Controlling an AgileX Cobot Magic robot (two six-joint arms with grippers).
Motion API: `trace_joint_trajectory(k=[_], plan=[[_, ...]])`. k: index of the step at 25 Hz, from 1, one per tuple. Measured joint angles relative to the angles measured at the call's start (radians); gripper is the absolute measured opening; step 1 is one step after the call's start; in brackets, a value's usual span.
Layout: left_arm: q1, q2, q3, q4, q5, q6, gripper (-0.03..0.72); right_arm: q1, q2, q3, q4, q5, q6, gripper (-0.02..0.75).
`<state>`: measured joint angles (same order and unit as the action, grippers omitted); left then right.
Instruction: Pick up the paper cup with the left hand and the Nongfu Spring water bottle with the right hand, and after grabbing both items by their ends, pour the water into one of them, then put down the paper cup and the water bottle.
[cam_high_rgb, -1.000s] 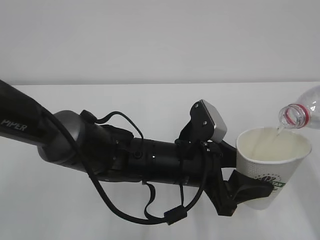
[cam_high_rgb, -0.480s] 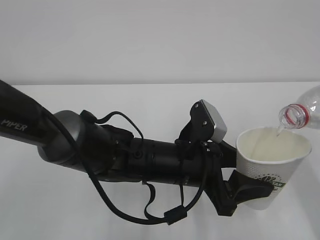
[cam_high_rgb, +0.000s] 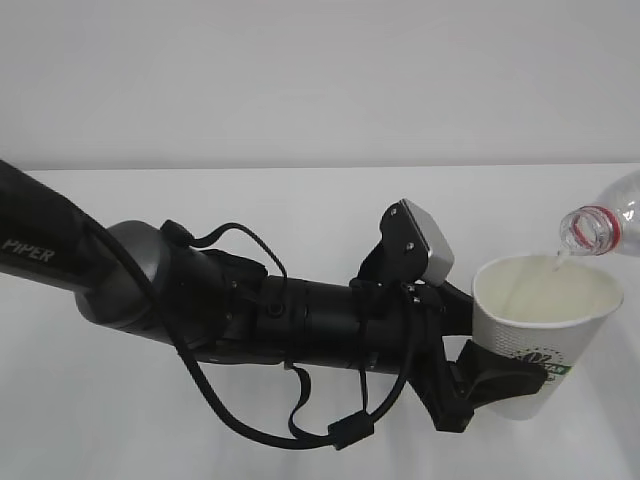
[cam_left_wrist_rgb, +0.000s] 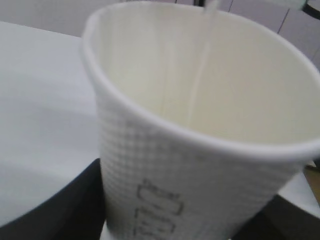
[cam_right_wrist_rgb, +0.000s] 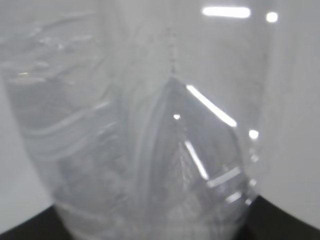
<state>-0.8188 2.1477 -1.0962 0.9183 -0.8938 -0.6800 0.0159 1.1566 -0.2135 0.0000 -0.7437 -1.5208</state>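
cup (cam_high_rgb: 540, 335): far right, upright, clamped in left gripper (cam_high_rgb: 480, 385) | bottle (cam_high_rgb: 603, 222): tipped over cup, thin water (cam_left_wrist_rgb: 209, 12) stream entering | right gripper: bottle fills its view, hold unclear

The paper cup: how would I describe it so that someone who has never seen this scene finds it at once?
Follow the thick black arm lettered PIPER rightward across the white table to its black fingers, which clasp the paper cup near its base. It is a short white cup with a green logo, its open mouth under the tilted clear bottle. Unlike the bottle it is opaque, with no red ring.
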Motion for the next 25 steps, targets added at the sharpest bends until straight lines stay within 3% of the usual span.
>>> trace_joint_trajectory(k=[25], plan=[[0.0, 0.002, 0.0, 0.0, 0.0, 0.0, 0.489, 0.0, 0.0, 0.0, 0.008, 0.0, -0.008, 0.377]])
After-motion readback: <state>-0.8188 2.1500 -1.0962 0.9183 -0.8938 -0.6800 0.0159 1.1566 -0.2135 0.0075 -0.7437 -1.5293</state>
